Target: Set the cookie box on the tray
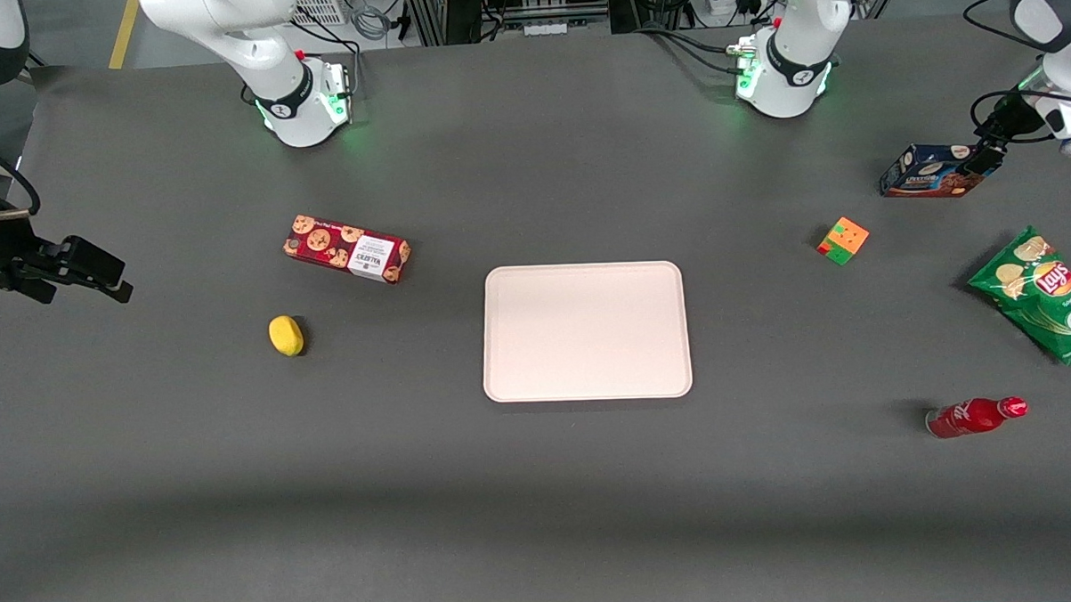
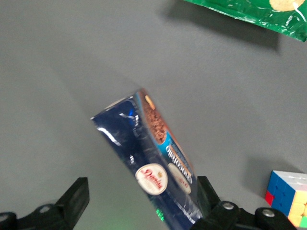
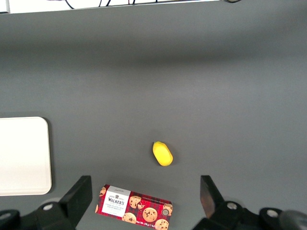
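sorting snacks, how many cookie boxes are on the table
2. The navy cookie box lies toward the working arm's end, at the open pincer; the red cookie box lies toward the parked arm's end.

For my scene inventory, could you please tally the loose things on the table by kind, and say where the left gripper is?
Cookie boxes: 2, the navy cookie box and red cookie box
Trays: 1, tray
Chip bags: 1
Bottles: 1
Puzzle cubes: 1
Lemons: 1
Total: 7
The left gripper, open, is at the navy cookie box.
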Motion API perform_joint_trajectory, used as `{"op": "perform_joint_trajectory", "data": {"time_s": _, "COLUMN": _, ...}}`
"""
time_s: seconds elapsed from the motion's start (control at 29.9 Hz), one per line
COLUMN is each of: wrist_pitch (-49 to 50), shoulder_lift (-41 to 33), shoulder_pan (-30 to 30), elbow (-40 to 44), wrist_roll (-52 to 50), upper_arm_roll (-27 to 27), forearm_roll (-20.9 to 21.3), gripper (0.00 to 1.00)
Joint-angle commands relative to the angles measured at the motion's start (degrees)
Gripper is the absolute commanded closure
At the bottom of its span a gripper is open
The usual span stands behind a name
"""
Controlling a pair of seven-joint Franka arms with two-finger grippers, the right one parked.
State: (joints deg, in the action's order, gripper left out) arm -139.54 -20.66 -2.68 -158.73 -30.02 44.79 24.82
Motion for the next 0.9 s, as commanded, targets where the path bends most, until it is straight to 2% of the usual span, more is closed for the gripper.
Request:
{"op": "perform_joint_trajectory", "data": {"time_s": 0.0, "wrist_pitch": -5.6, "shoulder_lift": 3.2, "shoulder_pan": -0.2, "elbow": -2.1, "wrist_roll": -1.4, "upper_arm_roll": 0.3, "forearm_roll": 1.2, "gripper": 0.0}}
{"op": "perform_joint_trajectory", "data": {"time_s": 0.4, "wrist_pitch": -12.9, "shoulder_lift": 5.5, "shoulder_pan": -0.1, "elbow": -5.5, "wrist_roll": 0.0, "upper_arm_roll": 4.3, "forearm_roll": 1.3, "gripper": 0.0}}
{"op": "perform_joint_trajectory", "data": {"time_s": 0.43, "wrist_pitch": -13.0, "shoulder_lift": 5.6, "shoulder_pan": -0.1, "elbow": -5.5, "wrist_roll": 0.0, "upper_arm_roll": 4.3, "forearm_roll": 1.3, "gripper": 0.15}}
{"op": "perform_joint_trajectory", "data": {"time_s": 0.47, "wrist_pitch": -13.2, "shoulder_lift": 5.6, "shoulder_pan": -0.1, "elbow": -5.5, "wrist_roll": 0.0, "upper_arm_roll": 4.3, "forearm_roll": 1.3, "gripper": 0.42}}
{"op": "perform_joint_trajectory", "data": {"time_s": 0.53, "wrist_pitch": -13.4, "shoulder_lift": 5.7, "shoulder_pan": -0.1, "elbow": -5.5, "wrist_roll": 0.0, "upper_arm_roll": 4.3, "forearm_roll": 1.3, "gripper": 0.87}}
{"op": "perform_joint_trajectory", "data": {"time_s": 0.57, "wrist_pitch": -13.4, "shoulder_lift": 5.7, "shoulder_pan": -0.1, "elbow": -5.5, "wrist_roll": 0.0, "upper_arm_roll": 4.3, "forearm_roll": 1.3, "gripper": 1.0}}
{"op": "perform_joint_trajectory", "data": {"time_s": 0.87, "wrist_pitch": -12.5, "shoulder_lift": 5.5, "shoulder_pan": 0.2, "elbow": -4.5, "wrist_roll": 0.0, "upper_arm_roll": 4.1, "forearm_roll": 1.3, "gripper": 1.0}}
